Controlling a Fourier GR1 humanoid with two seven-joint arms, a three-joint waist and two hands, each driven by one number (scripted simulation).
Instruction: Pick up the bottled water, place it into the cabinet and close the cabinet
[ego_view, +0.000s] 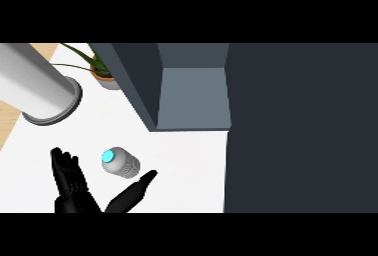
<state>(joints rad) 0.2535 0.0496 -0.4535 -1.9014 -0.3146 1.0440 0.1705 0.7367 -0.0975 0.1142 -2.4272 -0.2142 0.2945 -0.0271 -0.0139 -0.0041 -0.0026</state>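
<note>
Bottled water (119, 162) stands upright on the white counter (184, 170) toward its left edge, below the open cabinet (193, 95). The left hand (83, 192) brackets it, fingers together and thumb opened away, holding nothing. Closing off-centre could tip the bottle.

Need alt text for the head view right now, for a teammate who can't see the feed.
A water bottle stands on the white counter, between the straight fingers and thumb of one open black hand that does not grip it. Behind it a dark cabinet stands open; a potted plant sits at the back left.
</note>
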